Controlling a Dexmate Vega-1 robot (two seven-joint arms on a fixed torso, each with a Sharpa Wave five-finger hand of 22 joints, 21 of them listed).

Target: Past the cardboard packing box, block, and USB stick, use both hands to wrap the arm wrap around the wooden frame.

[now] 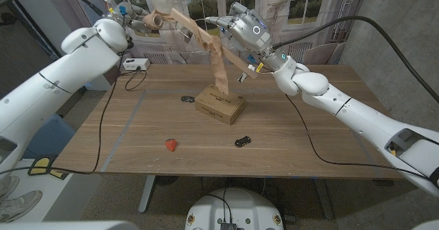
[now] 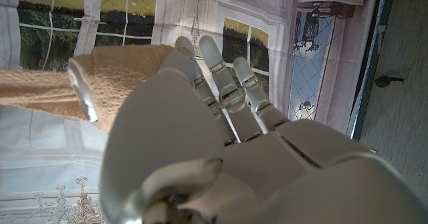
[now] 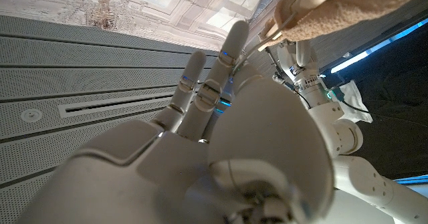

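Observation:
Above the far side of the table my left hand (image 1: 137,18) holds up the rolled end of the tan arm wrap (image 1: 159,18). The roll shows against its fingers (image 2: 214,70) in the left wrist view as tan arm wrap (image 2: 114,83). From the roll the strip runs across and down over the wooden frame (image 1: 245,75), hanging to the cardboard packing box (image 1: 219,105). My right hand (image 1: 243,29) holds the frame tilted in the air over the box, and tan wrap (image 3: 334,17) shows past its fingers (image 3: 200,83). A red block (image 1: 171,145) and a black USB stick (image 1: 241,141) lie nearer me.
A small black object (image 1: 186,98) lies just left of the box. A white device (image 1: 136,64) with a black cable sits at the table's far left corner. Another cable trails over the right part of the wooden table (image 1: 329,120).

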